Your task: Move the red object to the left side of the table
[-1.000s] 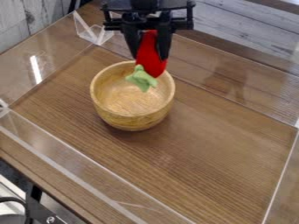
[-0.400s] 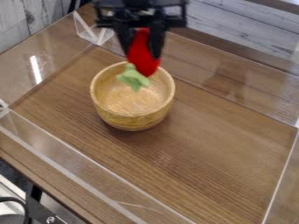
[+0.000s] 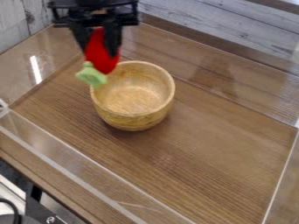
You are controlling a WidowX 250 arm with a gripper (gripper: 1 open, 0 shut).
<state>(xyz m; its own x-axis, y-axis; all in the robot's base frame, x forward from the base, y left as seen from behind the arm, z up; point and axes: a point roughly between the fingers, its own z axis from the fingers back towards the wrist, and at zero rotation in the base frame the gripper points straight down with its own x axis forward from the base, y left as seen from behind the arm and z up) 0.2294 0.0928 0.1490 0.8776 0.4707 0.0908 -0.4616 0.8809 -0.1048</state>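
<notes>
The red object [image 3: 103,52], a small toy strawberry with a light green stem hanging down, is held in the air by my gripper [image 3: 103,42]. The gripper is shut on it, one dark finger on each side. It hangs just left of the wooden bowl [image 3: 133,96], above the bowl's left rim and the brown wood-grain table [image 3: 187,166]. Nothing is inside the bowl.
Low clear acrylic walls [image 3: 30,70] edge the tabletop on the left, front and right. A pale plank wall runs along the back. Bare tabletop lies left and in front of the bowl.
My gripper has carried the red object leftward from above the bowl's middle to beyond its left rim. The bowl has stayed put.
</notes>
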